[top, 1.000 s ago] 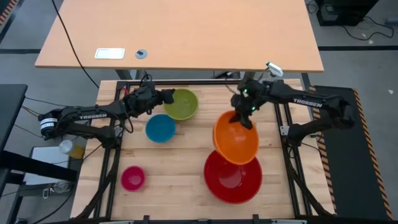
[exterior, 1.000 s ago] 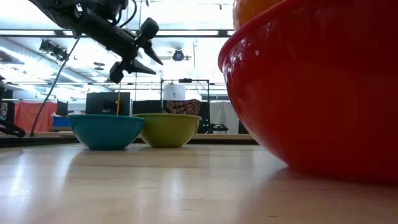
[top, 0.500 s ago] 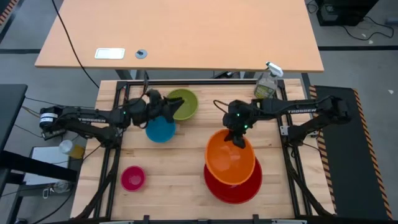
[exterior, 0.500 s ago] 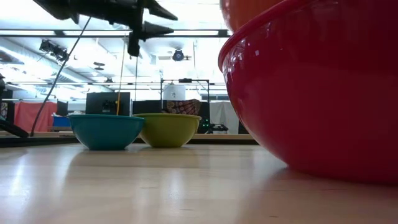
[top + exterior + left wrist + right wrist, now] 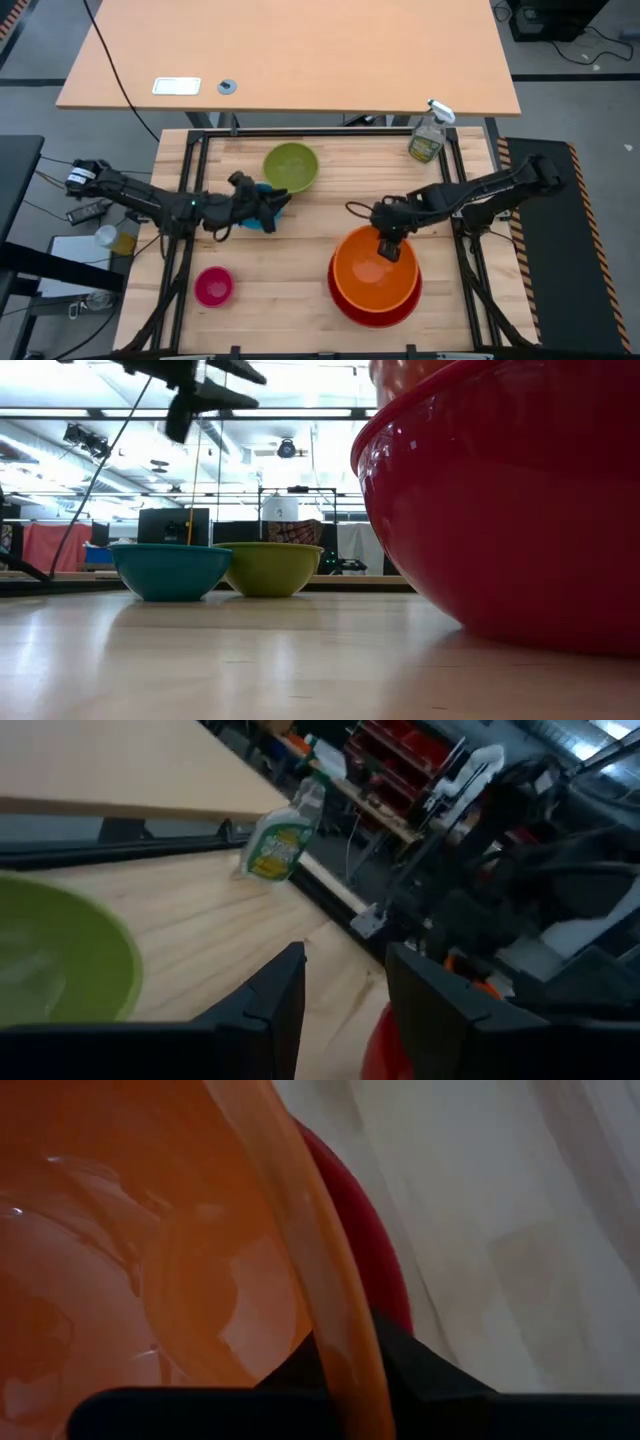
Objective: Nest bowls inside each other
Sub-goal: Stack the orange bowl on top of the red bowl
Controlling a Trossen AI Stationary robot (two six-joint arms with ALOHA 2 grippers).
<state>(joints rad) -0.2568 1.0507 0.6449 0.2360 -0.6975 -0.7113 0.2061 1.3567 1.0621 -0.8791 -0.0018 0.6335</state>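
Note:
The orange bowl point(image 5: 372, 268) sits inside the large red bowl point(image 5: 345, 300) at the near right, and my right gripper point(image 5: 388, 248) is shut on it. Whether the orange bowl rests on the red one, I cannot tell. My left gripper point(image 5: 282, 204) hangs open and level above the blue bowl point(image 5: 170, 570), with nothing between its fingers. The lime green bowl point(image 5: 291, 167) stands on its base just beyond the blue one. The small pink bowl point(image 5: 213, 286) stands at the near left. My right gripper pinches the orange bowl's far rim point(image 5: 335, 1325), one finger inside the bowl and one outside. The fingers come from above, slanting down. The bowl lies open side up within the red bowl point(image 5: 365, 1250).
A clear spray bottle point(image 5: 428, 135) stands at the table's far right corner. Bare wood lies between the pink bowl and the red bowl. A second, lighter table point(image 5: 290, 55) stands beyond the far edge.
My right gripper has swung toward the near edge and down with the orange bowl, which has gone from tilted behind the red bowl to level inside it. My left gripper has moved from the green bowl toward the near edge and now hangs over the blue bowl.

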